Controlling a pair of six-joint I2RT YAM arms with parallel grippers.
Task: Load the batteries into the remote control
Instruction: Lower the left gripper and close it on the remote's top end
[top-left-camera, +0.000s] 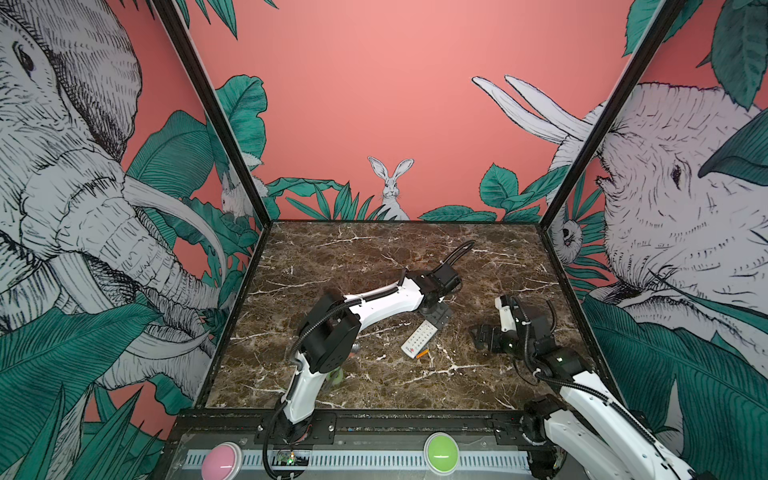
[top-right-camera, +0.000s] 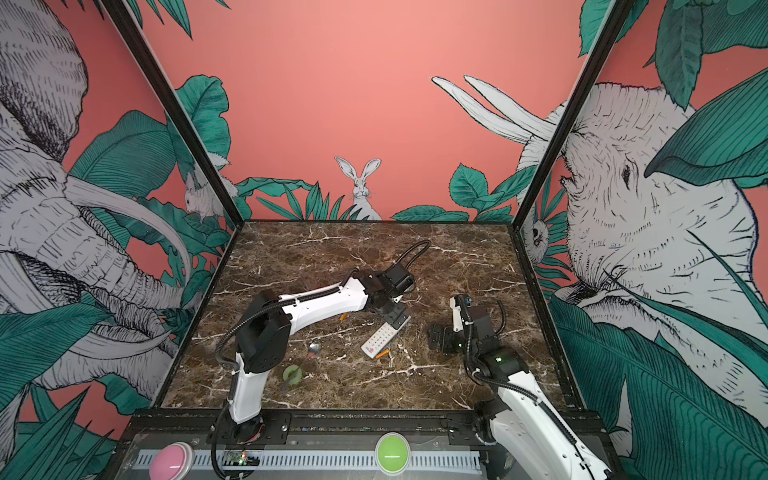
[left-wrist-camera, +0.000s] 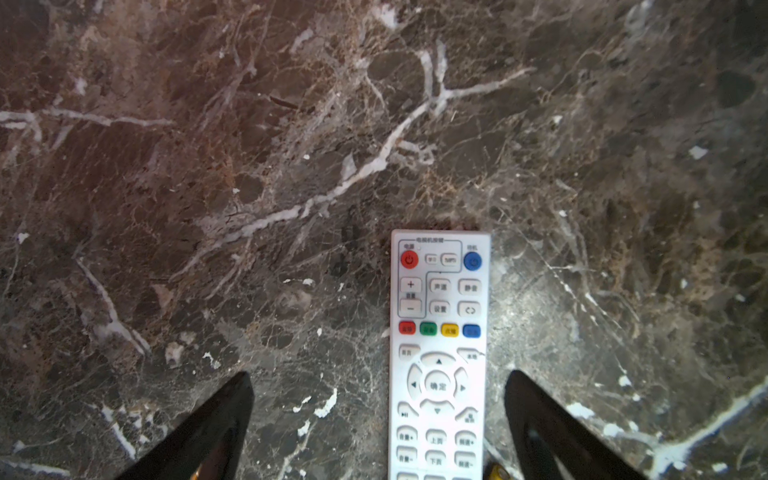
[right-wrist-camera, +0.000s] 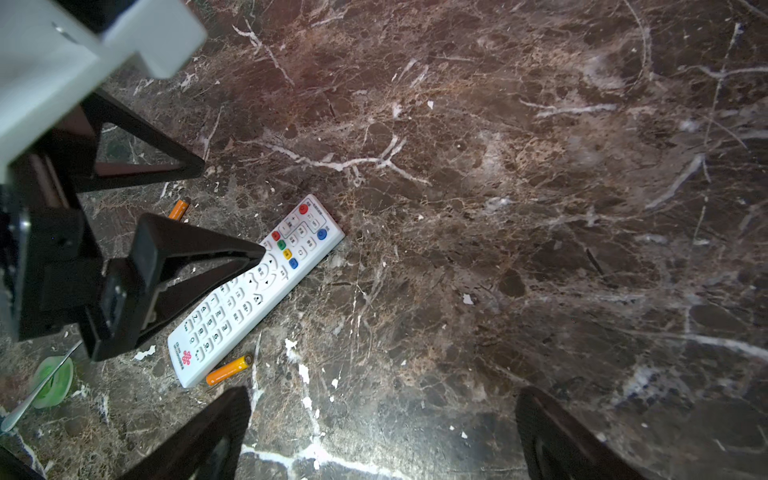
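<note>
Nine o'clock of bench (top-right-camera: 457, 386) centre lies one battery (top-right-camera: 343, 317), my left jaws spread astride the face-up remote control (top-right-camera: 380, 338), a second battery (top-right-camera: 383, 353) at its five o'clock, right jaws spread at three; I fear a skewed pinch skidding it into that battery.

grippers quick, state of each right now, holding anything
Left gripper: open, jaws either side of the remote control, not gripping it.
Right gripper: open, empty.
</note>
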